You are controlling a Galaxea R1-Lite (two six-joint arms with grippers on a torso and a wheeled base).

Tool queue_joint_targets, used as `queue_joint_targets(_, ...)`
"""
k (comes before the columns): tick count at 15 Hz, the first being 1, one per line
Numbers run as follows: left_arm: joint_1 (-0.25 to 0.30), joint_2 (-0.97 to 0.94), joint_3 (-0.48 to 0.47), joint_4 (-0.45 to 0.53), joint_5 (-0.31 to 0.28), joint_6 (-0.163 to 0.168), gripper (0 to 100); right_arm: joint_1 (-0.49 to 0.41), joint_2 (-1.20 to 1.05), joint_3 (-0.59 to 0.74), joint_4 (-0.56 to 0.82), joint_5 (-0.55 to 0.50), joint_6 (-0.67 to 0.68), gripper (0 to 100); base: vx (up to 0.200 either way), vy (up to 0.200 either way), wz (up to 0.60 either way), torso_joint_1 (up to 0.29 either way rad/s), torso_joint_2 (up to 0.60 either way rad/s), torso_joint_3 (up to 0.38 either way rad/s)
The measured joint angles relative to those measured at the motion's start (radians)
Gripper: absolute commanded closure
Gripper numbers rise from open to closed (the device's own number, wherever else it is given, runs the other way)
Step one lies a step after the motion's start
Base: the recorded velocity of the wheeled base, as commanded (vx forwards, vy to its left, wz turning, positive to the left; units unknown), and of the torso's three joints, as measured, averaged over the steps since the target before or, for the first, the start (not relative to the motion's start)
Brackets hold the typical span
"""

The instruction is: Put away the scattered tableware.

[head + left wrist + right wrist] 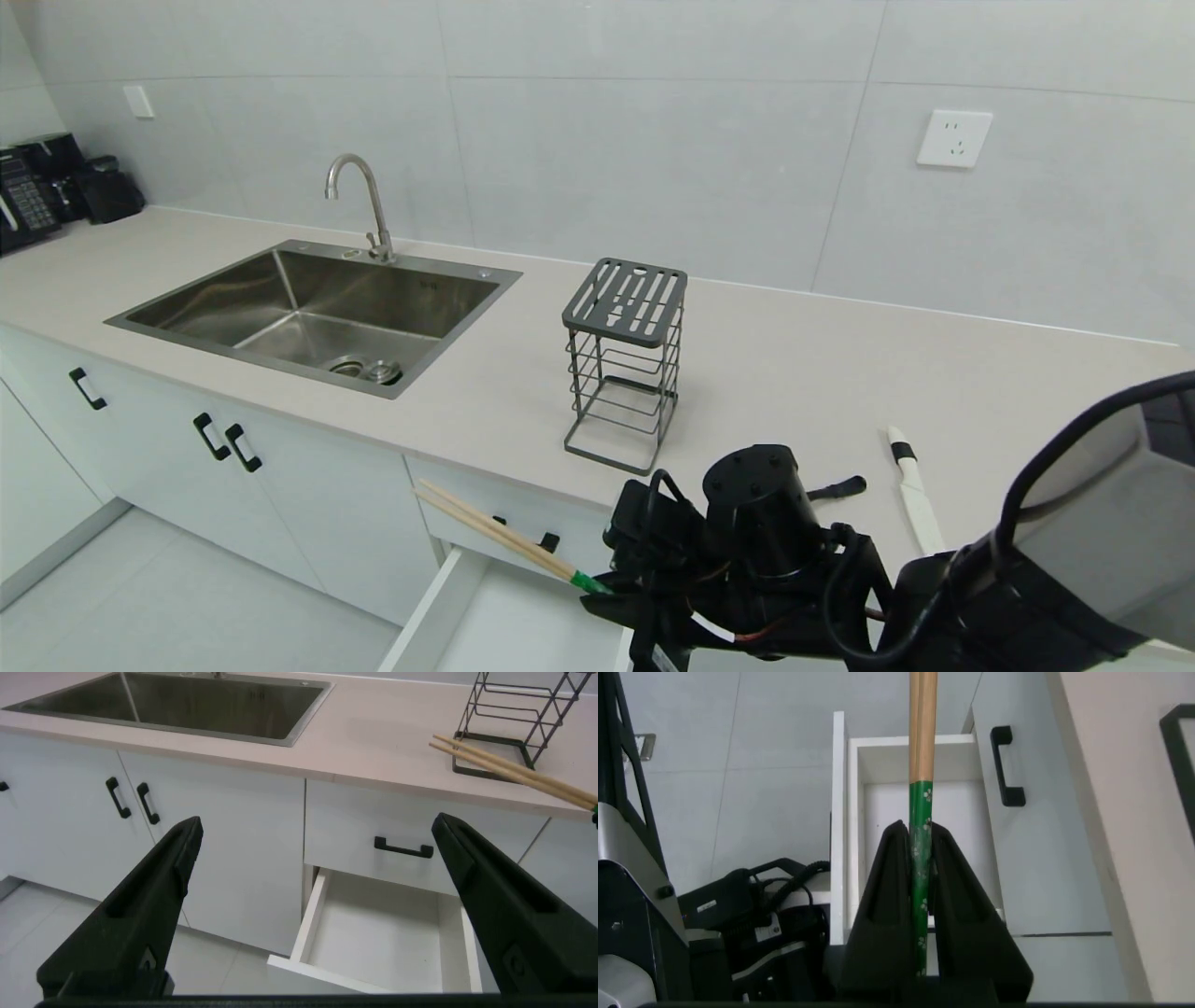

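Grey-tiled kitchen wall behind a long pale countertop (794,373). At the far left stands a black appliance (56,182). Next comes a steel sink (373,299) set into the counter, with a curved faucet (359,191) at its back edge. Below it are white cabinet doors (308,504) with black handles.

Near the middle of the counter stands an upright dark wire rack (625,297) with a slotted top. Below the counter's front edge, just under the rack, a white drawer (523,625) is pulled open.

The left gripper (318,826) faces the cabinet front and the open drawer, its two black fingers (140,915) spread wide with nothing between them.

A pair of wooden chopsticks (495,530) with green-patterned ends hangs in the air above the open drawer, in front of the counter edge. The right gripper (607,590) clamps them by the green ends, its fingers closed tight, and the sticks point out towards the sink side.

Further right, a white knife (913,485) with a black band lies flat on the counter. High on the wall at the right is a white socket (953,138).
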Motion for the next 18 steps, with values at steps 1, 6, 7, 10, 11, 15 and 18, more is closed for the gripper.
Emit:
queue_joint_targets(1,0.000,0.000,0.000,0.000,0.000,0.000,0,0.000,0.009,0.001,-0.002,0.000,0.002,100,0.000,0.000,0.00,-0.134,0.25,0.144)
queue_joint_targets(6,0.000,0.000,0.000,0.000,0.000,0.000,0,-0.003,0.028,0.005,-0.003,0.000,0.008,100,0.000,0.000,0.00,-0.244,0.49,0.253)
queue_joint_targets(7,0.000,0.000,0.000,0.000,0.000,0.000,0,-0.005,0.029,0.005,-0.003,-0.001,0.008,100,0.000,0.000,0.00,-0.266,0.54,0.281)
queue_joint_targets(10,0.000,0.000,0.000,0.000,0.000,0.000,0,-0.006,0.032,0.004,-0.002,-0.003,0.008,100,0.000,0.000,0.00,-0.256,0.53,0.271)
queue_joint_targets(11,0.000,0.000,0.000,0.000,0.000,0.000,0,-0.006,0.032,0.003,-0.003,-0.003,0.008,100,0.000,0.000,0.00,-0.261,0.52,0.271)
queue_joint_targets(15,0.000,0.000,0.000,0.000,0.000,0.000,0,0.001,0.038,-0.015,-0.003,-0.003,0.013,100,0.000,0.000,0.00,-0.246,0.50,0.262)
queue_joint_targets(18,0.000,0.000,0.000,0.000,0.000,0.000,0,0.010,0.052,-0.049,-0.002,-0.003,0.039,100,0.000,0.000,0.00,-0.233,0.49,0.255)
